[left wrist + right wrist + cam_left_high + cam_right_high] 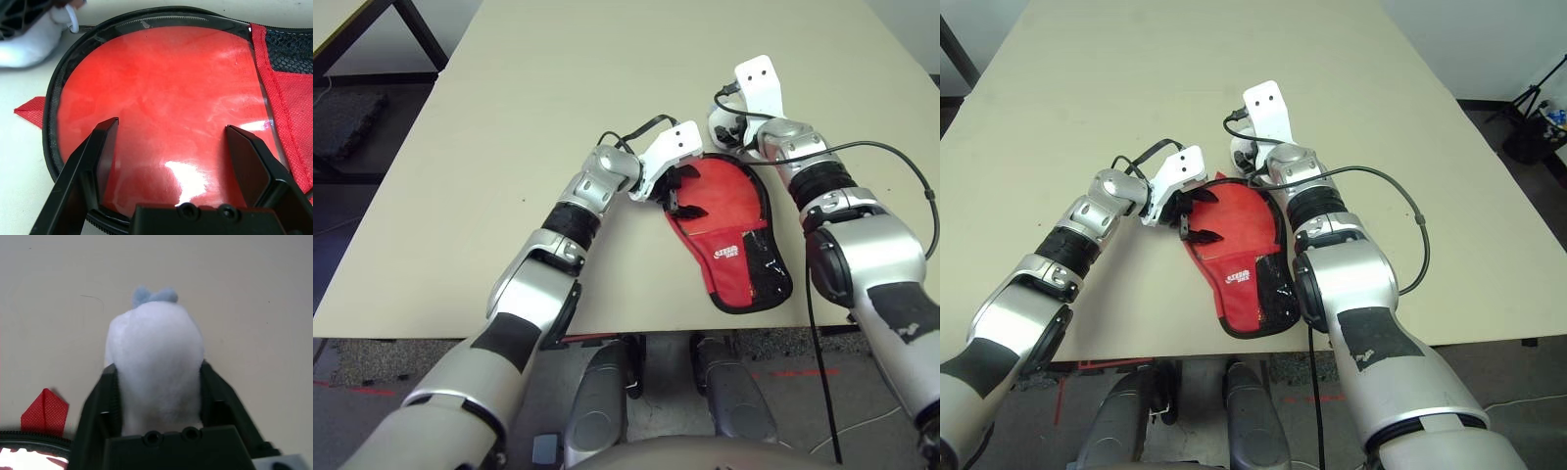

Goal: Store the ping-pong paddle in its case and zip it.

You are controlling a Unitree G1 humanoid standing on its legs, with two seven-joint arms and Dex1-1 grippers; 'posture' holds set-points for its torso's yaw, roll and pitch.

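The case [729, 235] lies at the desk's [558, 88] near edge; its white logo is unreadable. Left gripper [168, 161] gapes wide over it. Right gripper [156, 396] clamps a white fluffy puff [156, 357].

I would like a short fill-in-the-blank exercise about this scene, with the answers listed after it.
1. The red case lies on the table between the robot's two ____.
2. The left end effector hovers over the case with its fingers ____.
3. The right end effector is shut on a fluffy ____ pom-pom.
4. The zipper edging around the case is ____ in colour.

Missing words: arms; open; white; black
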